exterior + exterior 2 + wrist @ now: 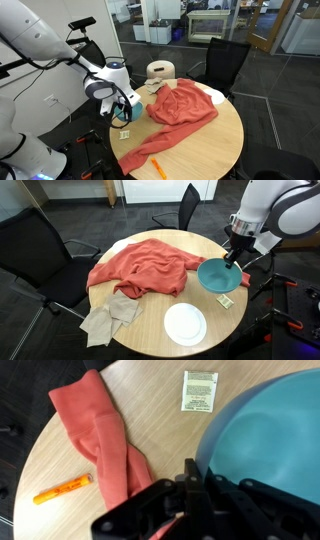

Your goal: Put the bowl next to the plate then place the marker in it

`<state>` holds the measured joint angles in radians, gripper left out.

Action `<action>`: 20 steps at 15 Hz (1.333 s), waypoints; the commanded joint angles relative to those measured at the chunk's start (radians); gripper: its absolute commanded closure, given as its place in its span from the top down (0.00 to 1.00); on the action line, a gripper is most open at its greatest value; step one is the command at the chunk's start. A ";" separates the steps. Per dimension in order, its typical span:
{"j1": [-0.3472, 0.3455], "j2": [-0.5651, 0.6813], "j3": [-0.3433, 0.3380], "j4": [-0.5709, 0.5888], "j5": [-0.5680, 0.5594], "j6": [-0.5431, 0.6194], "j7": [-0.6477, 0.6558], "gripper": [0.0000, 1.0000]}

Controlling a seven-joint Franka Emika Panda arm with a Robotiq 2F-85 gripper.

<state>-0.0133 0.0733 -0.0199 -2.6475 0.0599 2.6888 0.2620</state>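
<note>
Pincer [236,262] pinches the bowl [216,277] by its right rim: step one in hand. Next, I judge, it must come nearer, beside the plate [185,323]; the marker [62,488] waits.

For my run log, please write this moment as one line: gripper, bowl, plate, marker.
gripper: at rim of bowl, closure unclear | bowl: near plate, not touching | marker: on table, outside bowl

You've got the bowl [218,276] at the table [150,340] edge, plate [185,323] near it along that edge, packet [226,301] just beside the bowl. Big cloth [140,268] covers the middle; marker [157,167] lies past it, by the edge.
</note>
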 commanded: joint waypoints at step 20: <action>-0.056 0.394 0.061 0.324 -0.077 0.066 -0.455 0.01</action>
<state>-0.0186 0.4294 0.0010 -2.3611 -0.0384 2.7266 -0.1105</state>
